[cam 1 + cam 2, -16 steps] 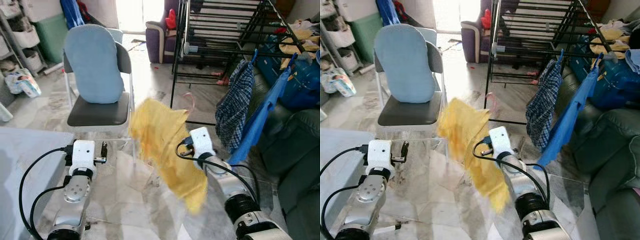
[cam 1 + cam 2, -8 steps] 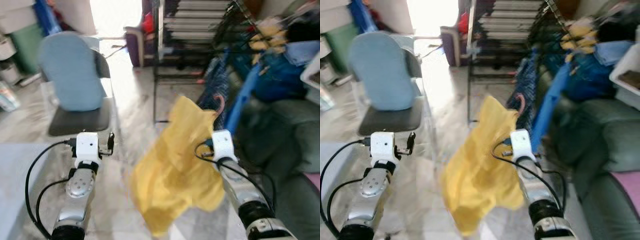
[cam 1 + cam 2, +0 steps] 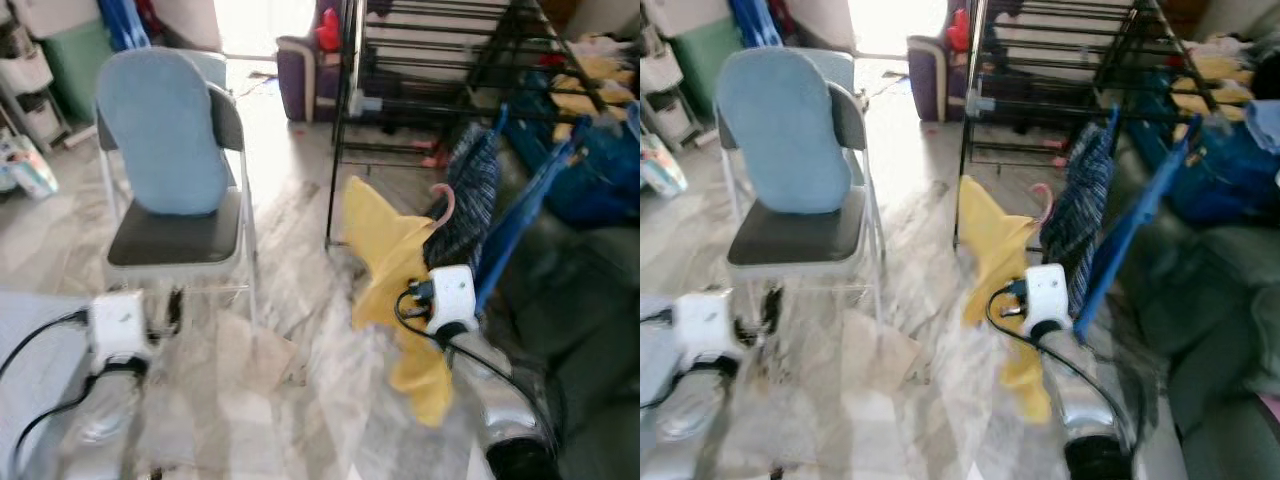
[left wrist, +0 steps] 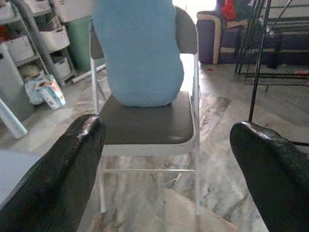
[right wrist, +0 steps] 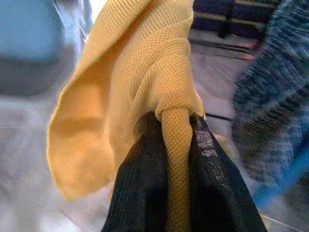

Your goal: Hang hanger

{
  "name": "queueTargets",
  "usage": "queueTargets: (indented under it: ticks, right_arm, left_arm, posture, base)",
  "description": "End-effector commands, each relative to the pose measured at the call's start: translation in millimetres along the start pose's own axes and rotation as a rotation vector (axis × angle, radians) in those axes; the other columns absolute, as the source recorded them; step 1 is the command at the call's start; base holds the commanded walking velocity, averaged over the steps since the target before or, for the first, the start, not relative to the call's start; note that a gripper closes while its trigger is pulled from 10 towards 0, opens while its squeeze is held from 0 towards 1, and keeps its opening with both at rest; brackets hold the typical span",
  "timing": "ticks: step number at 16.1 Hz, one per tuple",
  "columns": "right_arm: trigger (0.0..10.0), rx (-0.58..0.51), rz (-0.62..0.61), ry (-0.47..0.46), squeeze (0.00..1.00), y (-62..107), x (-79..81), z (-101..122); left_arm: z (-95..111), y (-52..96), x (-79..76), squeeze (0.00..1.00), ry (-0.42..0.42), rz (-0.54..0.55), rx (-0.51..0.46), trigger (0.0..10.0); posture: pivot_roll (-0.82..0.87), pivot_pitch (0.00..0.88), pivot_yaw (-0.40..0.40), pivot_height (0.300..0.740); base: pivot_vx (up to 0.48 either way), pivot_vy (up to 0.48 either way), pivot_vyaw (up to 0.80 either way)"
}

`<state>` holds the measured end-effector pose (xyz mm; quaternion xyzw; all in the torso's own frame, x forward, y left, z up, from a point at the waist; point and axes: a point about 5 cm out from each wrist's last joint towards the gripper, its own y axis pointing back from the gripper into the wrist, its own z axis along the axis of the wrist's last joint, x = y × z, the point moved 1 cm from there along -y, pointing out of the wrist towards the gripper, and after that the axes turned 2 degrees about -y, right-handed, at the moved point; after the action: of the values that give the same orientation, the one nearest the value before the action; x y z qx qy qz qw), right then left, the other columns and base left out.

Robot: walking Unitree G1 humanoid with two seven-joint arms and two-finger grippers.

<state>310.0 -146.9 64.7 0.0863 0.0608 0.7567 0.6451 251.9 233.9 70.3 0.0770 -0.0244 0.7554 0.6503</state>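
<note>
Right claw (image 5: 176, 140) clamped on cloth; left claw (image 4: 166, 169) spread wide.

right gripper (image 5: 176, 140): fingers pressed together on a fold of the knitted garment (image 3: 392, 262), which hangs from the jaws and spreads ahead of them
hanger hook (image 3: 443, 203): just above and ahead of the right jaws, at the top of the garment
checked cloth (image 3: 468, 195): just beyond the right jaws, to their right, hanging from the drying rack (image 3: 440, 60)
long cloth (image 3: 520, 215): right of the checked cloth, on the same rack
left gripper (image 4: 166, 159): fingers wide apart
chair (image 4: 145, 92): straight ahead between the left jaws, cushion (image 3: 160, 130) against its back
armchair (image 3: 310, 65): behind the chair, left of the rack
</note>
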Motion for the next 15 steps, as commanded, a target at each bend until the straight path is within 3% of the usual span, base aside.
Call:
queueTargets:
  ticks: [1, 4, 7, 10, 15]
  right_arm:
    - [10.0, -0.117, -0.032, -0.018, 0.0, 2.3, -9.7, 21.1]
    - [10.0, -0.095, -0.036, -0.022, 0.0, -1.5, -7.1, 16.5]
    - [10.0, -0.073, -0.037, -0.055, 0.0, -5.5, -9.1, 13.1]
    - [10.0, -0.06, -0.043, -0.035, 0.0, -6.4, -8.6, 11.7]
    - [10.0, 0.065, -0.054, 0.005, 0.0, -12.7, -9.2, -1.1]
  left_arm:
    - [2.8, 1.3, -16.6, 0.0, 0.026, -0.037, -0.014, 10.0]
    - [-12.0, 2.6, -27.7, 0.0, 0.057, -0.023, 0.065, 10.0]
    - [-16.5, -0.6, -24.3, 0.0, 0.102, 0.004, 0.106, 10.0]
    - [-15.5, -1.5, -27.5, 0.0, 0.097, -0.019, 0.105, 10.0]
    - [-8.5, -13.2, -32.1, 0.0, 0.086, -0.07, 0.089, 10.0]
  posture:
    - [-0.05, 0.0, -0.016, 0.74]
    - [-0.06, 0.0, -0.022, 0.74]
    - [-0.06, 0.0, -0.027, 0.74]
    - [-0.06, 0.0, -0.027, 0.74]
    - [-0.07, 0.0, -0.021, 0.74]
  base:
    - [0.334, 0.0, 0.0]
    - [0.216, 0.0, 0.0]
    - [0.0, 0.0, 0.0]
    - [0.0, 0.0, 0.0]
    - [0.422, 0.0, 0.0]
